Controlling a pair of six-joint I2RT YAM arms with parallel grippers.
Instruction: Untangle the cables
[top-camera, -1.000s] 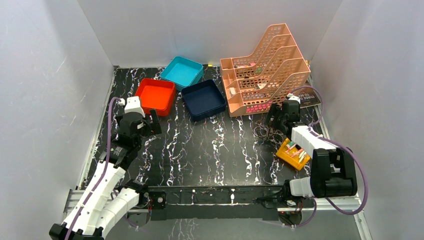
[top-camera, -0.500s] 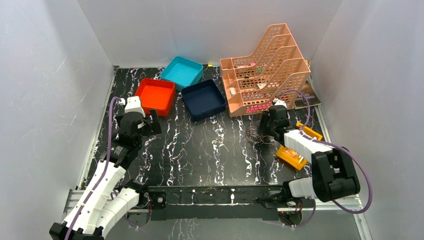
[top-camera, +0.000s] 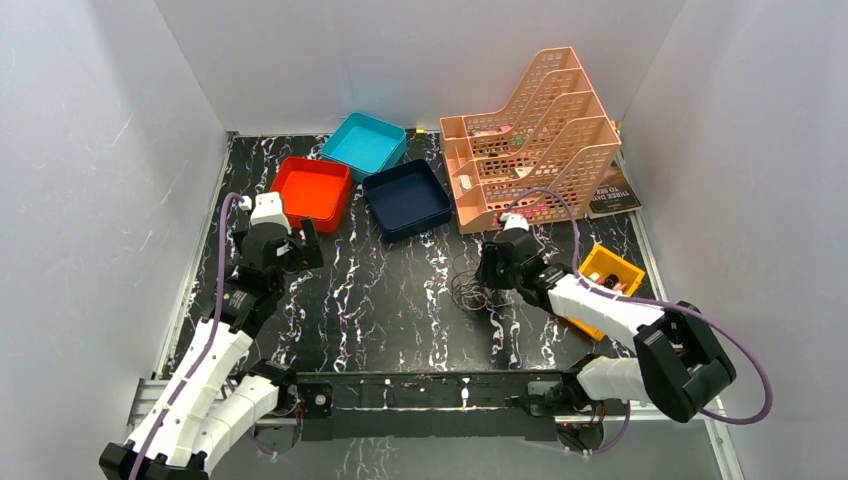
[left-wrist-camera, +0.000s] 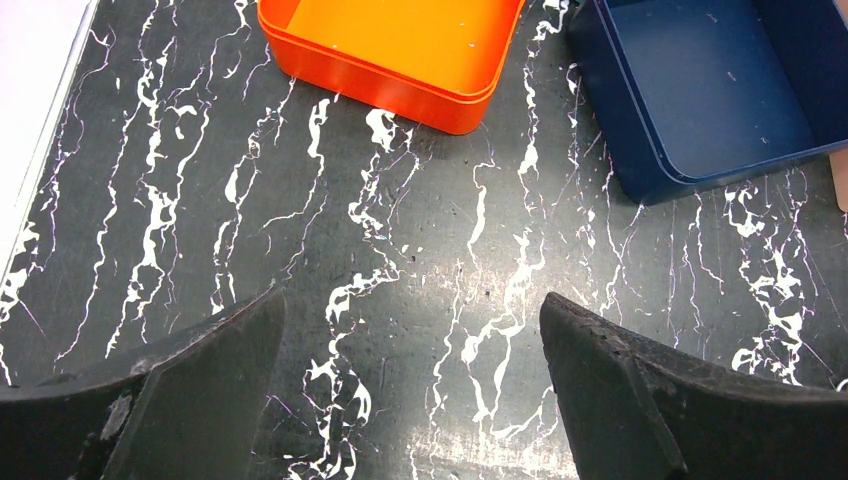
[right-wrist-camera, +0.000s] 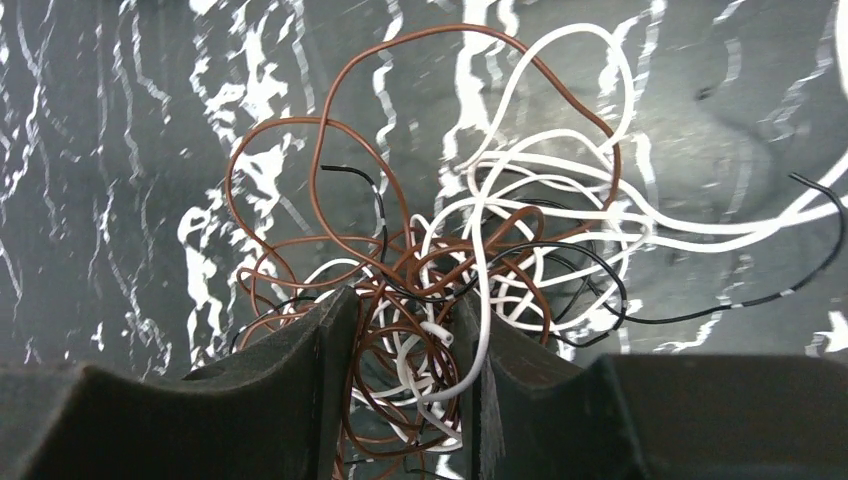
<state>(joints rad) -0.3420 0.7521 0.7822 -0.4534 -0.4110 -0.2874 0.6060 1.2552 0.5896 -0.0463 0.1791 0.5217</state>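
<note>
The cables (right-wrist-camera: 440, 250) are a tangled bunch of thin brown, white and black strands. In the right wrist view they fill the gap between my right gripper's (right-wrist-camera: 400, 330) two dark fingers, which are closed in on the bunch. In the top view the cables (top-camera: 468, 288) lie on the black marbled table just left of my right gripper (top-camera: 492, 268), near the table's middle. My left gripper (left-wrist-camera: 412, 330) is open and empty above bare table near the orange tray; it also shows in the top view (top-camera: 298, 243).
An orange tray (top-camera: 312, 190), a teal tray (top-camera: 363, 144) and a navy tray (top-camera: 406, 198) stand at the back. A peach file rack (top-camera: 530, 140) stands at the back right. A yellow box (top-camera: 604, 280) sits at the right beside my right arm.
My right gripper has moved left from beside the file rack toward the table's middle, dragging the cable bunch with it. The yellow box now sits partly covered by my right forearm. The left arm has not moved.
</note>
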